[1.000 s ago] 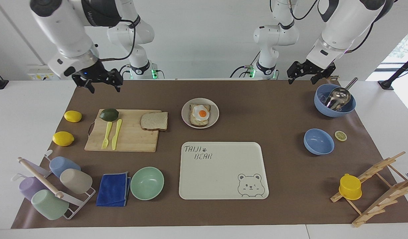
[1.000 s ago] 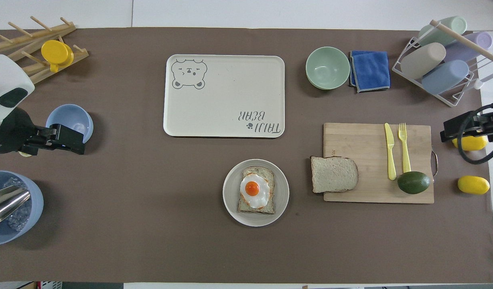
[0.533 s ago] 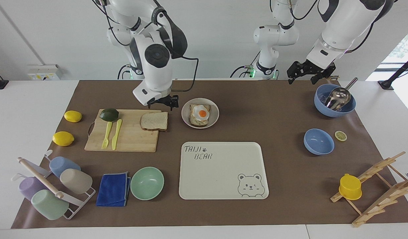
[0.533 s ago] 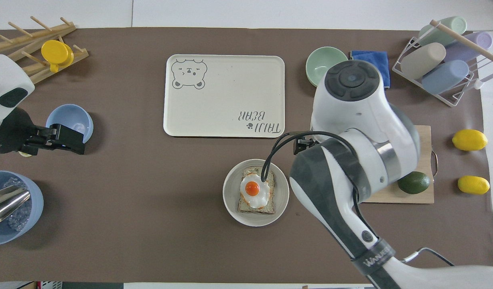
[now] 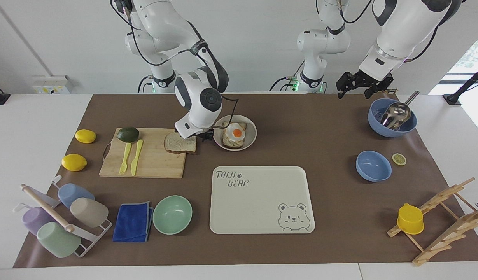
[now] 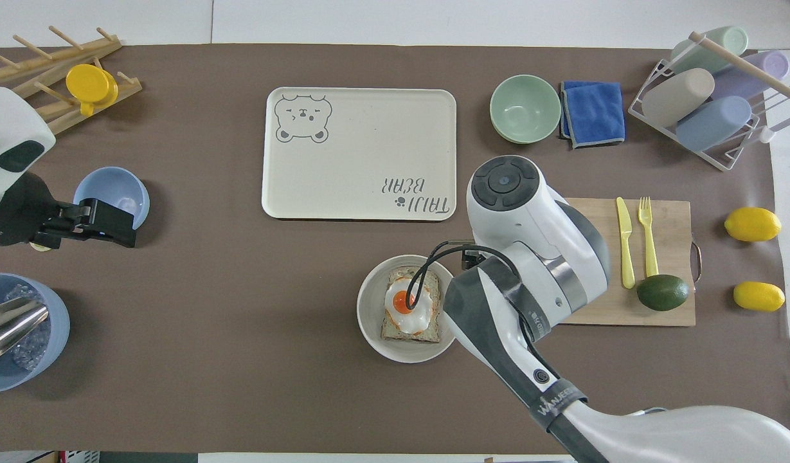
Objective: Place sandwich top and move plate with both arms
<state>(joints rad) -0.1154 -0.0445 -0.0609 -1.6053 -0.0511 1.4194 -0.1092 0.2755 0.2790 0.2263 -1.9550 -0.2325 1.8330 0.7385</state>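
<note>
A wooden cutting board is lying toward the right arm's end of the worktop; the slice of bread is resting flat on the board's corner that is nearest the robots and the plate, not yet lifted.

The right gripper is hanging low over that same corner, just beside the bread and close to the plate's rim; its fingers are standing spread and are pinching nothing, though the wrist is hiding most of them.

The plate is sitting on the worktop just beside the board, near the middle of the edge nearest the robots; it is carrying the toast with the fried egg. A cream tray is lying farther from the robots.

The left gripper is waiting in the air with fingers spread, over the worktop's corner by the big blue bowl.

What may be going wrong from here: the right gripper is sitting tight between bread and plate, so a slightly misjudged descent could shove the slice off the board's edge or knock the plate's rim; its cable loop is hanging above the egg and could drag across it.

Compared with half a second ago, the right gripper is standing lower and closer to the bread; bread, plate and left arm are looking unchanged.
</note>
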